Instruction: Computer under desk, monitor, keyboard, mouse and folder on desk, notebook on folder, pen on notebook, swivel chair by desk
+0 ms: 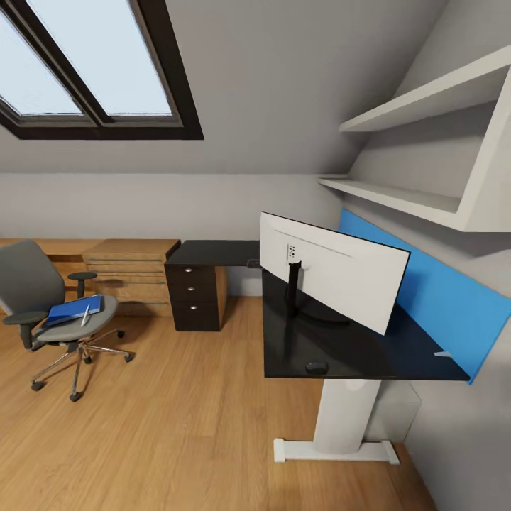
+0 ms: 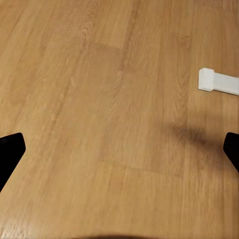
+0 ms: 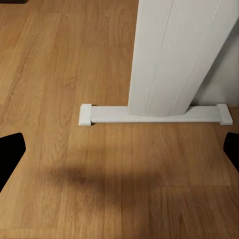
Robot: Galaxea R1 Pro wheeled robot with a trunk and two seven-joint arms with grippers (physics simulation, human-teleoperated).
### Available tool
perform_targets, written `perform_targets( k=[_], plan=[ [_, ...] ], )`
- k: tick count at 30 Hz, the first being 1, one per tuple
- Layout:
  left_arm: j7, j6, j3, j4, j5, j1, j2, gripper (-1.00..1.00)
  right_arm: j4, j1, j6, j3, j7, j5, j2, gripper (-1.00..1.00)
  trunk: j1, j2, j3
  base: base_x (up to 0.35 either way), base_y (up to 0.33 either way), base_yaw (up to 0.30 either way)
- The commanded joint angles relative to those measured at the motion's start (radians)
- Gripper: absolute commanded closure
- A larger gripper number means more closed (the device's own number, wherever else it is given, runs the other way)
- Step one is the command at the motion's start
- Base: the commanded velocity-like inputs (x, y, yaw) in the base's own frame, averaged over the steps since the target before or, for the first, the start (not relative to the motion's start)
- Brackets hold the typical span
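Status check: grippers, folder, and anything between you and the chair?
Both grippers open, empty, over bare floor. Folder on the chair seat, pen on it. Monitor and mouse on the desk. Path to chair open.

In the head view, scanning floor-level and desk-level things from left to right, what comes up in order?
swivel chair with the blue folder on its seat → light wooden dresser → black drawer unit → monitor on the desk → blue wall panel.

black desk (image 1: 213, 252), white-backed monitor (image 1: 341, 270), blue folder (image 1: 71, 311), grey swivel chair (image 1: 25, 280)
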Motion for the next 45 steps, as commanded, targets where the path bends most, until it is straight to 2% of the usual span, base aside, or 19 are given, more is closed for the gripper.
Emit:
perform_targets(
  k=[1,10,15,23,33,38,45],
  plan=[
    [-0.001,-0.003,0.003,0.001,0.002,-0.001,0.0,-1.0,0.002,-0.001,-0.003,-0.007,-0.006,0.011,0.001,-1.0,0.0,-0.001,-0.001,0.0,0.0,0.0],
    [-0.001,-0.003,0.004,0.001,0.002,-0.001,0.0,-1.0,0.002,-0.001,0.0,-0.007,-0.006,0.012,0.003,-1.0,0.0,-0.001,-0.001,0.0,0.0,0.0],
    [-0.003,-0.004,0.002,0.0,0.002,-0.001,-0.002,-1.0,0.001,-0.001,0.033,-0.008,-0.005,0.008,-0.012,-1.0,0.0,-0.001,-0.001,0.0,0.0,0.0],
    [-0.008,-0.006,0.0,-0.001,0.002,-0.001,-0.005,-1.0,0.001,-0.001,0.043,-0.007,-0.005,0.006,-0.018,-1.0,0.0,-0.001,-0.001,0.0,0.0,0.0],
    [-0.007,-0.004,0.001,-0.001,0.003,-0.001,-0.004,-1.0,0.0,-0.001,0.053,-0.01,-0.007,0.006,-0.02,-1.0,-0.038,0.069,0.03,0.0,0.0,0.0],
    [-0.007,-0.004,0.002,-0.001,0.004,-0.001,-0.005,-1.0,-0.042,-0.001,0.141,-0.01,-0.007,0.007,-0.021,-1.0,-0.057,0.104,0.046,0.0,0.0,0.0],
    [-0.007,-0.004,0.003,-0.001,0.004,-0.001,-0.003,-1.0,-0.104,-0.001,0.216,-0.012,-0.007,0.004,-0.02,-1.0,-0.084,0.153,0.068,0.0,0.0,0.0]
  ],
)
